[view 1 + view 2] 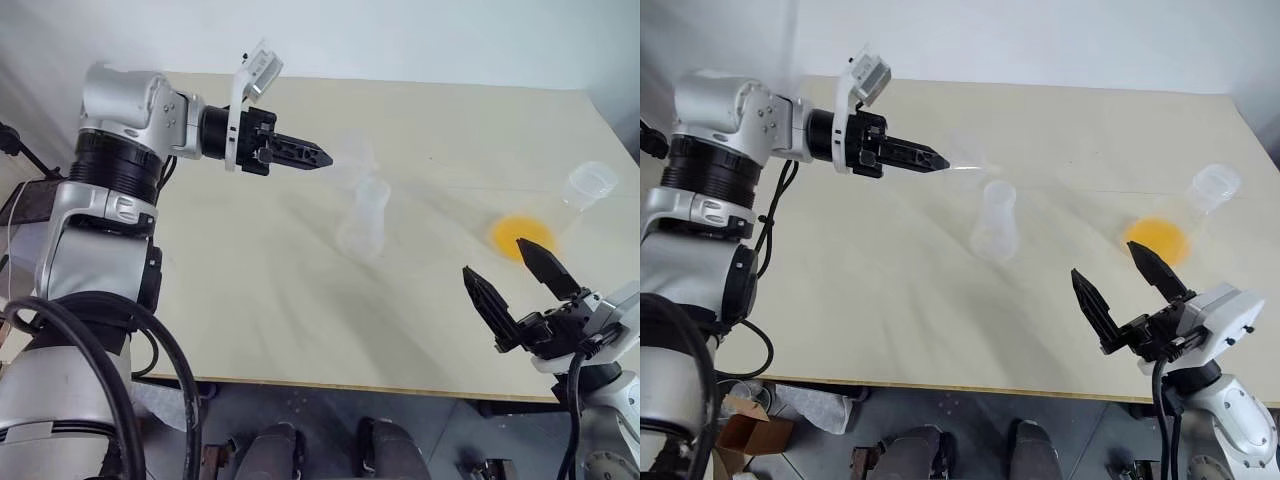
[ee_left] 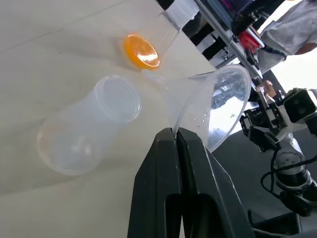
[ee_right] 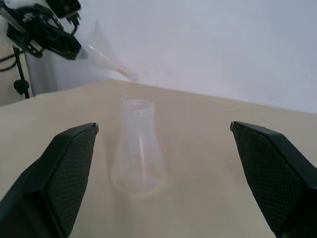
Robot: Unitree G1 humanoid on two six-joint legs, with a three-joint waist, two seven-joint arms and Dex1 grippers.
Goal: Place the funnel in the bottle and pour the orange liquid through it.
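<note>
On the beige table (image 1: 300, 320), mid-top, we log the bottle (image 1: 363, 220): clear, upright, empty. Above and just beside its mouth we note the funnel (image 2: 218, 106), clear, tilted, off the table, rim clamped betw. the shut fingers of the left gripper (image 1: 318, 157). To the right, well apart, we list a wide-mouthed flask (image 1: 588, 187) w/ the orange liquid (image 1: 521, 236) pooled in its base. Near table's front edge, right gripper (image 1: 512, 275), jaws wide apart, holding nothing, short of that flask.
</note>
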